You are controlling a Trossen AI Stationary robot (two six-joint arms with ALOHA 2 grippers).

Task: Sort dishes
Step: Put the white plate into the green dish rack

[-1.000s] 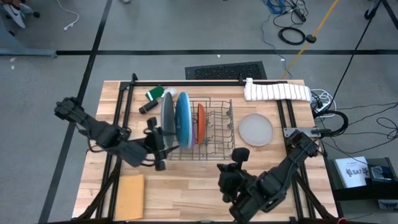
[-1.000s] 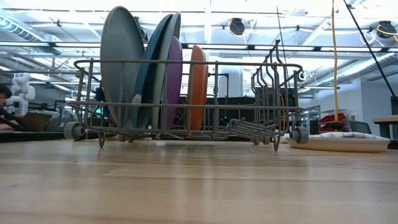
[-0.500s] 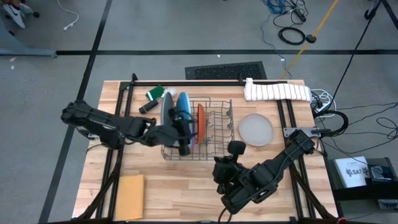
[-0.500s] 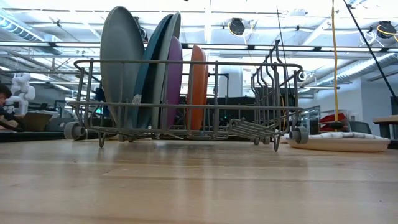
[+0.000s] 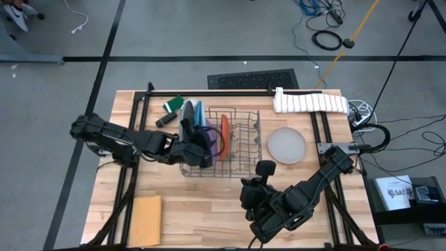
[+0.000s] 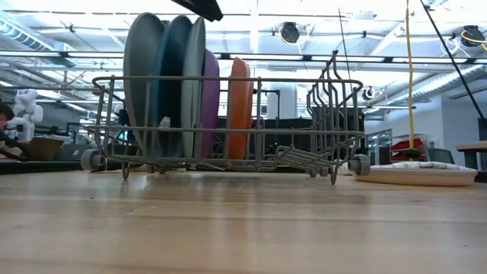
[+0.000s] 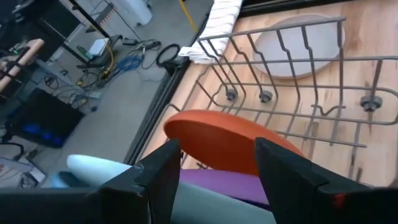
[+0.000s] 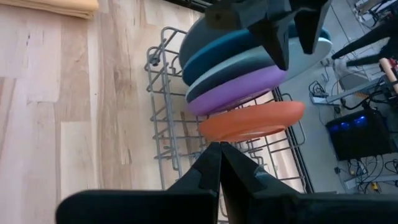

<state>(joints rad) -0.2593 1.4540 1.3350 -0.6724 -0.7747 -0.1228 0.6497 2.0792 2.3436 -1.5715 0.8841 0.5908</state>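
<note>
Five plates stand on edge in the wire rack [image 6: 304,80]: grey-blue [image 6: 141,76], bright blue [image 6: 171,76], pale teal [image 6: 194,76], purple [image 6: 211,99] and orange [image 6: 238,99]. A light grey plate [image 5: 286,146] lies flat on the table right of the rack. My left gripper [image 5: 205,143] is open above the plates' top rims; its fingers frame the purple plate [image 7: 224,183] and the orange plate [image 7: 230,140] in the left wrist view. My right gripper [image 8: 219,149] is shut and empty, hovering near the rack's near right corner [image 5: 263,169]. My left gripper comes slanting down from the table's left over the standing plates. One fingertip [image 6: 204,11] shows right at the pale teal plate's top rim [image 6: 196,20]. Whether it touches the rim, I cannot tell.
A tan square sheet [image 5: 145,211] lies at the near left. A rolled white towel [image 5: 310,102] sits at the far right edge. A green and black object [image 5: 173,106] lies far left of the rack. Bare wood stretches along the near edge.
My left gripper has swung from left of the rack toward the table's right and down, ending over the plates. The large plates, which leaned with their tops toward the right, now stand nearly upright.
</note>
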